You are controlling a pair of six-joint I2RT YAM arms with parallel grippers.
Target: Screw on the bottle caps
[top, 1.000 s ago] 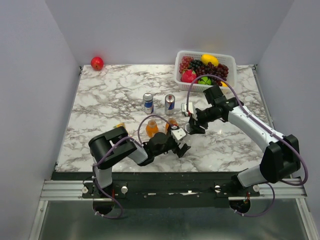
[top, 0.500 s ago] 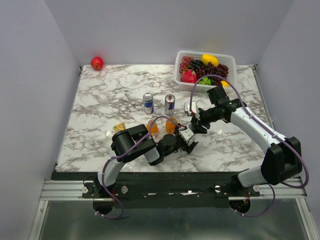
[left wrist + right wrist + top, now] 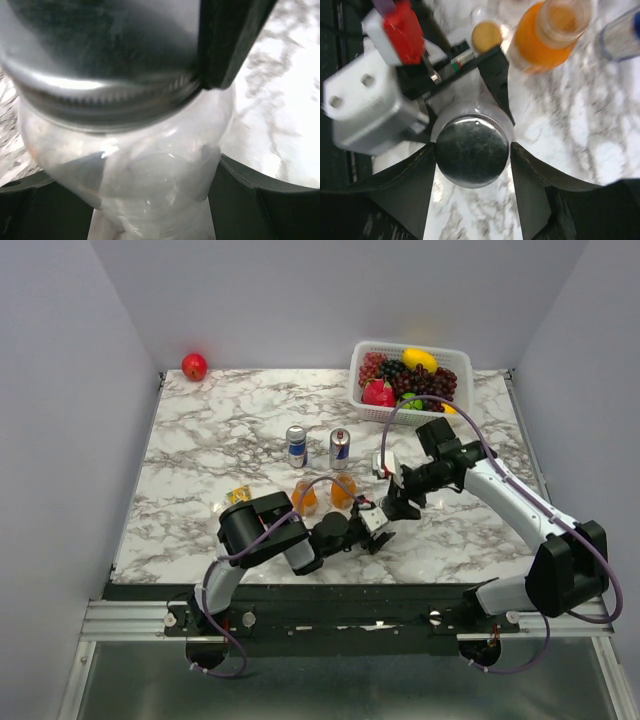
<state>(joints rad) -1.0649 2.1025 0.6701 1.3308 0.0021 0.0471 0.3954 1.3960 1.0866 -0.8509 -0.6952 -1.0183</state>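
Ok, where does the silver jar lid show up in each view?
Top external: hidden where the left gripper and right gripper meet, front centre of the marble table.
Left wrist: silver lid fills the top, on the glass jar.
Right wrist: silver lid at centre, between the fingers.
Shared landmark: that marble table.

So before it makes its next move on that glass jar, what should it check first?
1. Silver lid sits on the clear jar: ok.
2. Lid level and threads caught: cannot tell.
3. Right gripper has a finger on each side of the lid: ok.
4. Left gripper brackets the jar's body; firm hold: cannot tell.
5. Orange bottle capped: cannot tell.
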